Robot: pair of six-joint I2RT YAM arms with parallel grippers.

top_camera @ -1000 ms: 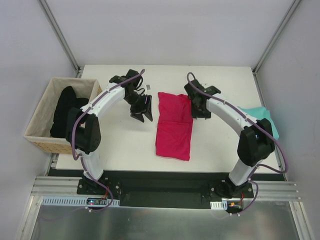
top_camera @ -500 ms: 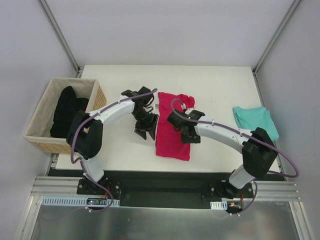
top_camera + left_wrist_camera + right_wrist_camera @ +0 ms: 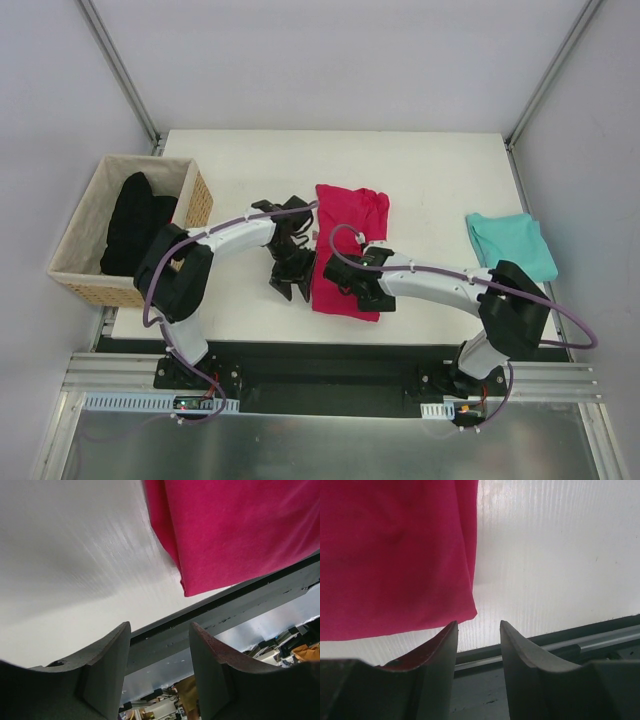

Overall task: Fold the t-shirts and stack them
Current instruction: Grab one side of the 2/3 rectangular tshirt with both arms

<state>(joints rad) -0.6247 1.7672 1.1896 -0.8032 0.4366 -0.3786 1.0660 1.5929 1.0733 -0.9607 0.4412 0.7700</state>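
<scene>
The crimson-pink t-shirt [image 3: 352,225] lies folded into a long strip in the middle of the table. Its near left corner [image 3: 240,530] shows in the left wrist view and its near right corner [image 3: 395,555] in the right wrist view. My left gripper [image 3: 287,287] hovers just left of the strip's near end, open [image 3: 160,630], with nothing between its fingers. My right gripper [image 3: 358,298] is over the strip's near end, also open [image 3: 478,625] and holding nothing. The teal t-shirt [image 3: 510,243] lies folded flat at the table's right edge.
A wicker basket [image 3: 88,285] with black cloth [image 3: 135,220] inside stands off the table's left side. The table's near edge [image 3: 200,616] and the metal rail beyond it lie just ahead of both sets of fingertips.
Both grippers have travelled from the shirt's far end down to its near end, the right one crossing over the cloth. The teal shirt is uncovered now.
</scene>
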